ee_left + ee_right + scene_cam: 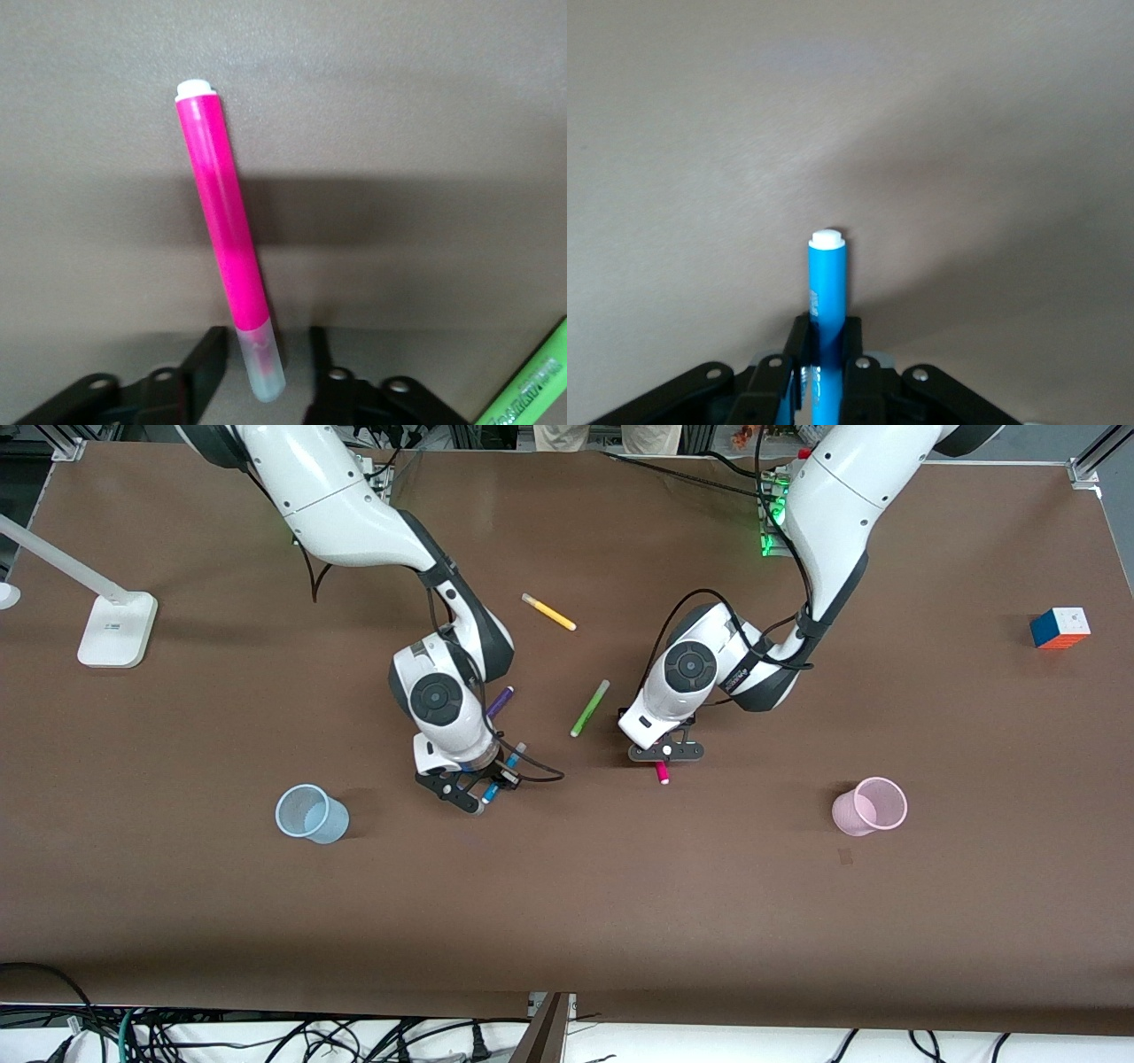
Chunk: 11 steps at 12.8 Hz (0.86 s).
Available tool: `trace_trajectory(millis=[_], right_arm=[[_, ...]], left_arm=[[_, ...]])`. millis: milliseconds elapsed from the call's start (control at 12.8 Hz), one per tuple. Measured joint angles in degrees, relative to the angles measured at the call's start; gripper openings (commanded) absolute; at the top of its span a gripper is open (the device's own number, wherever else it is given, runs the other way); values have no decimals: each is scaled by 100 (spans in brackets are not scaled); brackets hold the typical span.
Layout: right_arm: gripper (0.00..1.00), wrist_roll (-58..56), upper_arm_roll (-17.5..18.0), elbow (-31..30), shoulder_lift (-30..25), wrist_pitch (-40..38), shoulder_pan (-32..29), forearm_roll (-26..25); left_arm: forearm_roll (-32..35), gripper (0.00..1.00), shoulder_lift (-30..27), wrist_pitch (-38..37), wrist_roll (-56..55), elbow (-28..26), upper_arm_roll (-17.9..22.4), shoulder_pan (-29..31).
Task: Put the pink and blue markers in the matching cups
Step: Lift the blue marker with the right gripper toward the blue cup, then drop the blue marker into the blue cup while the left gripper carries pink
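Blue cup (pixel 311 814), pink cup (pixel 869 806) nearest — green pen (pixel 590 708) between arms.

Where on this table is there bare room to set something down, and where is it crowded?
Bare: the strip nearer the front camera than the blue cup and pink cup; also between pink cup and cube. Crowded: mid-table, where both grippers and the pens cluster.

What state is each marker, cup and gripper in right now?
Blue-bodied marker: pinched in the right gripper.
Magenta-pink marker: lying on the table, capped end between the left gripper's fingers, gap still showing.
Pale blue ribbed plastic cup: upright, empty.
Pale pink ribbed plastic cup: upright, empty.
Lime-green marker, yellow marker, purple marker: lying loose.
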Motion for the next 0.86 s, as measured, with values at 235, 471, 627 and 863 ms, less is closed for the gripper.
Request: trace_trajectory(millis=[235, 471, 627, 863], right_arm=[[0, -518, 456, 87, -369, -814, -865, 27], [0, -1658, 619, 277, -969, -2008, -1679, 788], [0, -2329, 620, 572, -1167, -2910, -2243, 1147], [0, -3284, 624, 794, -1168, -3635, -3068, 1757]], left_arm=[[19, 0, -21, -156, 0, 33, 3, 1], [44, 0, -77, -1043, 46, 380, 12, 14], [53, 0, -133, -2162, 228, 970, 13, 17], [60, 0, -212, -4015, 1053, 1946, 92, 64]])
